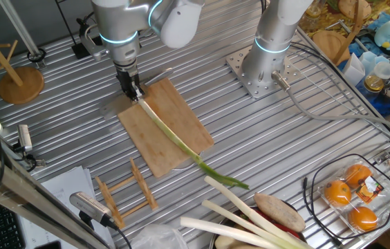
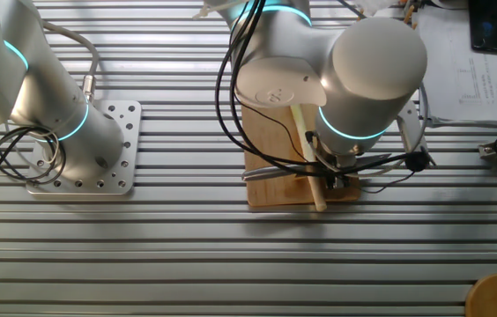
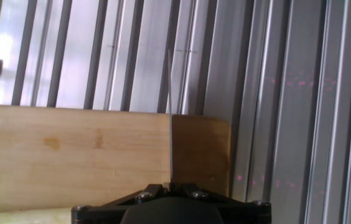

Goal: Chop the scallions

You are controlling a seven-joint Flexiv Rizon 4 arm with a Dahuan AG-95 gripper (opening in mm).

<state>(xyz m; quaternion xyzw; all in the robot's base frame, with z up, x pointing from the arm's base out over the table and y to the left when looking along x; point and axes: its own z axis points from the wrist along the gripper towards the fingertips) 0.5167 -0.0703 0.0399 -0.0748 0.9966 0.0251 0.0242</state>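
The scallion (image 1: 174,137) lies whole along the board (image 1: 181,121), its pale end at the board's far left corner beneath the pincer (image 1: 133,88), its dark green tip trailing off the near right edge onto the desk (image 1: 271,145). In the other fixed view the pale stalk (image 2: 308,150) runs across the board (image 2: 266,189) and its cut end pokes just past the board's edge, under the arm's wrist.

The pincer is clamped on a knife (image 3: 171,130); in the hand view the thin blade shows edge-on, running out from the black pincer body (image 3: 170,208) over the board (image 3: 70,149) and beyond its edge. In that view the scallion is only a pale strip at the bottom left. In the other fixed view the blade (image 2: 275,172) is held on edge across the board, beside the stalk.

Near right of the board lie thicker cream stalks (image 1: 236,214) and a brownish root (image 1: 278,211). Further right a wire basket (image 1: 388,197) holds bagged oranges (image 1: 350,197). A small wooden rack (image 1: 126,194) lies near left of the board, and a wooden stand (image 1: 19,79) is at far left.
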